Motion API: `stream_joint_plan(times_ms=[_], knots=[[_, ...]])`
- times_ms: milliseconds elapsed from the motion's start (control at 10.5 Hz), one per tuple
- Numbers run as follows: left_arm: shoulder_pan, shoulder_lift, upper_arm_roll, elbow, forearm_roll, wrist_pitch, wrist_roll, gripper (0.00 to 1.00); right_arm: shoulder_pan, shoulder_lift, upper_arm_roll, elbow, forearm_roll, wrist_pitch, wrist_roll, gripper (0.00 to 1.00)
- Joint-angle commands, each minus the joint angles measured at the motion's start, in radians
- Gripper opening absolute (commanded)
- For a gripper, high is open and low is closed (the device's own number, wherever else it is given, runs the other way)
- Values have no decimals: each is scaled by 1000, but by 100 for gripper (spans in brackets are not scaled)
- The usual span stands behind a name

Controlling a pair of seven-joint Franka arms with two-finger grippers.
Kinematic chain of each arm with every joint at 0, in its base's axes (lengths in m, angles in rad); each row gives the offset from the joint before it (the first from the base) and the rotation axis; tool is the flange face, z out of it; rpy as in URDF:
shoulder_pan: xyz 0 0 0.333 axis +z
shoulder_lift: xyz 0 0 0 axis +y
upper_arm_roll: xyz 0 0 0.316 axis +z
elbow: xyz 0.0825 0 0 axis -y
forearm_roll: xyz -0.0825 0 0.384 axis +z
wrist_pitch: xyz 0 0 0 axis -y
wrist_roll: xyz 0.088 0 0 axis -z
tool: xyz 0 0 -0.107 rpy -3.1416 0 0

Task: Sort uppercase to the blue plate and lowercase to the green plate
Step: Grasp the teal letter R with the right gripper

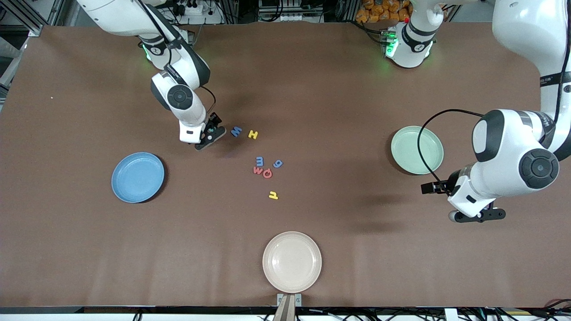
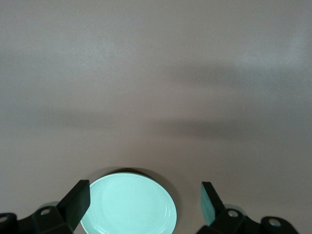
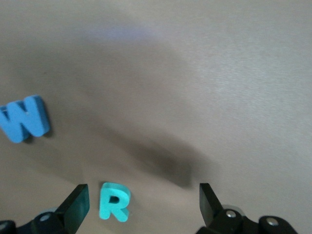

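The teal R (image 3: 114, 201) lies flat on the table between the fingers of my open right gripper (image 3: 142, 204), close to one finger (image 3: 77, 204) and untouched. That gripper (image 1: 209, 133) hangs low beside the blue W (image 1: 236, 131) (image 3: 23, 118) and yellow H (image 1: 253, 134). Blue m (image 1: 259, 161), blue g (image 1: 278, 163), red w (image 1: 258, 170) and red Q (image 1: 267, 173) cluster mid-table, with yellow h (image 1: 273, 195) nearer the camera. The blue plate (image 1: 138, 177) and green plate (image 1: 417, 150) (image 2: 129, 209) hold nothing. My left gripper (image 1: 479, 216) (image 2: 144, 202) waits open over bare table beside the green plate.
A cream-white plate (image 1: 291, 261) sits at the table edge nearest the camera. The brown table (image 1: 357, 111) stretches bare between the letters and the two coloured plates.
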Motion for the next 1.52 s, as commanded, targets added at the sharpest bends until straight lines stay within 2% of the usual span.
stream_joint_plan(times_ms=[0,379,664,1043,1422], knots=[[-3,4,3,10,0,5,-18,100,9,-22,10,-12,66,-27,-58,100],[-3,8,3,10,0,6,-18,100,21,-22,10,-15,66,-58,-61,98],[-5,26,3,10,0,31,-23,100,29,-12,8,-17,66,-64,-60,88],[-11,32,3,9,0,31,-23,100,35,1,8,-14,66,-50,-52,67],[-11,32,3,5,0,31,-23,100,36,9,8,-12,66,-45,-52,57]])
